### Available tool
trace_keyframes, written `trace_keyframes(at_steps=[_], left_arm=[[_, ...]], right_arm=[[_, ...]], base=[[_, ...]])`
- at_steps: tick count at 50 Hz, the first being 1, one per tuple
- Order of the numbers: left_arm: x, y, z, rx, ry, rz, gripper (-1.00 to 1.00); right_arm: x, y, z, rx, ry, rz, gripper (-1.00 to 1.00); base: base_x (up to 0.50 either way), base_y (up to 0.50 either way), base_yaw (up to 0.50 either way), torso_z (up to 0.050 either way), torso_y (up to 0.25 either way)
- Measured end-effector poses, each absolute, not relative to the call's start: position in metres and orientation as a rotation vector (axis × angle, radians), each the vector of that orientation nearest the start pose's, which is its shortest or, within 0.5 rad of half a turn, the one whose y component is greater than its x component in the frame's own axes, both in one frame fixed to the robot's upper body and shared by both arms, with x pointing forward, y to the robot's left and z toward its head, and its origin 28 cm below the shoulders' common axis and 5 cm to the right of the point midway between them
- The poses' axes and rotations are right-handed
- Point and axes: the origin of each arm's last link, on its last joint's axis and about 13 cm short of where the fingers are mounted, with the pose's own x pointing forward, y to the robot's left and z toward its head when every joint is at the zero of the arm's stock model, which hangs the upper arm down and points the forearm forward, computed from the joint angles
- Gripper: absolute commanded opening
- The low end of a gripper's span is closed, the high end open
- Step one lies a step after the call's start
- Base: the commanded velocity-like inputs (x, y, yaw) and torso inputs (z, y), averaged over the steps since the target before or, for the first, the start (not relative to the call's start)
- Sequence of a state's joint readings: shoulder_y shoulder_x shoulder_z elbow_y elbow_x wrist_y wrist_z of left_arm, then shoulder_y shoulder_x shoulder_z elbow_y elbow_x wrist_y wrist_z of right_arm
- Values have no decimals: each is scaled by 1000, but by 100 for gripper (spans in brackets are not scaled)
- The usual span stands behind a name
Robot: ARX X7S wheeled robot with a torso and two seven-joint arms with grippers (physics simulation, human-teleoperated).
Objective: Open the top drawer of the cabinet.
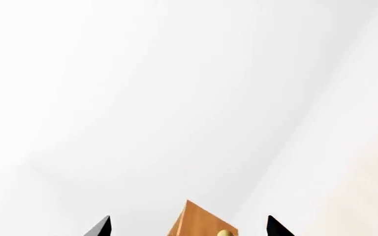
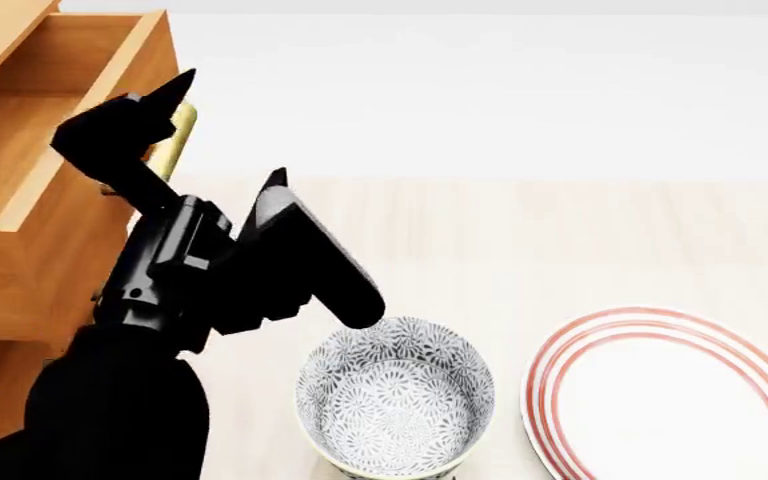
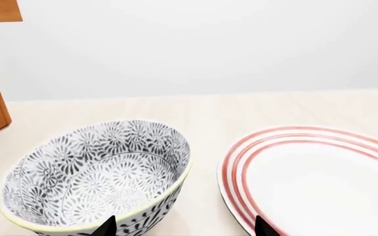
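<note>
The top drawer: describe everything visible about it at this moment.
The top drawer looks like orange-brown wood, an open box with a bare interior. It stands pulled well out of the cabinet, overhanging the front below. A brass bar handle sits on its front. The left end effector is open, one finger by the handle; contact cannot be told.

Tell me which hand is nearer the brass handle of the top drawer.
Left. The left hand is open, one finger by the brass handle of the pulled-out top drawer. The right hand hangs farther off, in front of the patterned bowl and striped plate.
</note>
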State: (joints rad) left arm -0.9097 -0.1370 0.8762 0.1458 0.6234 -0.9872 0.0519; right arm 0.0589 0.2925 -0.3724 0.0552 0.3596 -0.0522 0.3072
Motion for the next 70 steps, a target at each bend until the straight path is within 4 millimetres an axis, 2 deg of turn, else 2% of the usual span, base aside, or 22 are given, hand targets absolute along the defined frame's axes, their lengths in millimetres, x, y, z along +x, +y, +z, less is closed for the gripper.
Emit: trace_keyframes(at_steps=[15, 26, 38, 54, 70], left_arm=[[311, 144, 257, 830, -240, 82, 100], [317, 153, 275, 711, -195, 124, 100], [331, 169, 281, 656, -140, 172, 100], [352, 186, 278, 661, -89, 211, 100], [366, 195, 276, 599, -37, 215, 100]], right_arm=[[209, -97, 6, 45, 72, 29, 100], [210, -97, 6, 42, 68, 26, 100], [210, -97, 7, 38, 65, 26, 100], [209, -97, 6, 36, 67, 30, 100], [209, -96, 5, 34, 68, 33, 100]], base=[[0, 0, 0, 0, 0], [0, 0, 0, 0, 0], [0, 0, 0, 0, 0], [0, 0, 0, 0, 0], [0, 0, 0, 0, 0]])
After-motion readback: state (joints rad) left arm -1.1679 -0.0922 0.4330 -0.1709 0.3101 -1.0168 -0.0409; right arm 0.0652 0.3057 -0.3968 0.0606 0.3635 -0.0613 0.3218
